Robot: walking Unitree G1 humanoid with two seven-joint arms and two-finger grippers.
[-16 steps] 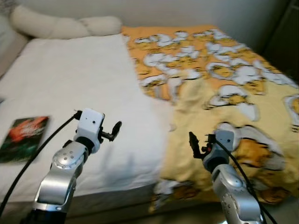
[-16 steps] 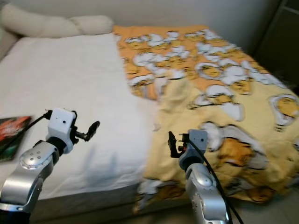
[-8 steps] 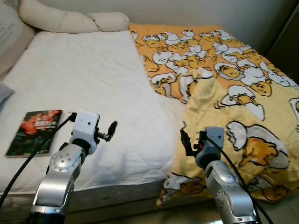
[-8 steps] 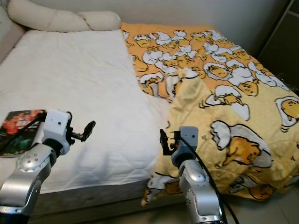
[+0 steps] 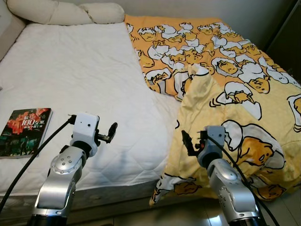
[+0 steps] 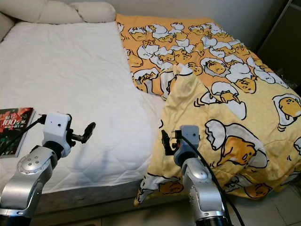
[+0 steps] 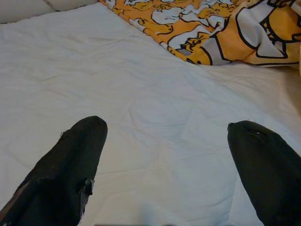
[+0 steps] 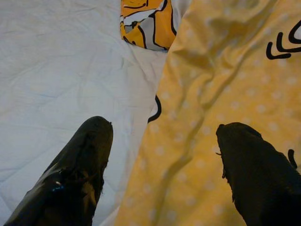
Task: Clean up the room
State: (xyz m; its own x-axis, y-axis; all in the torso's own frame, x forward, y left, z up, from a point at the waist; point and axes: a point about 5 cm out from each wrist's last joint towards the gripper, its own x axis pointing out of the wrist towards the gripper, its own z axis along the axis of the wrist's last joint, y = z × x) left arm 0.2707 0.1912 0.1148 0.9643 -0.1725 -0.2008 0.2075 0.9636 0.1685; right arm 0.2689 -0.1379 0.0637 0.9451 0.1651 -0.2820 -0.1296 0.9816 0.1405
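A book (image 5: pixel 24 132) with a dark cover is seen lying flat near the left edge of the bed (image 5: pixel 84 75), on the white quilted sheet. Just beside it, the left claw (image 5: pixel 112 132) is held above the sheet, its fingers (image 7: pixel 70 169) spread wide apart and nothing gripped. Further right, the right claw (image 5: pixel 187 142) is poised over the edge of the yellow egg-patterned blanket (image 5: pixel 235 94), likewise wide open and empty. The blanket is draped over the bed's right side, one corner folded back.
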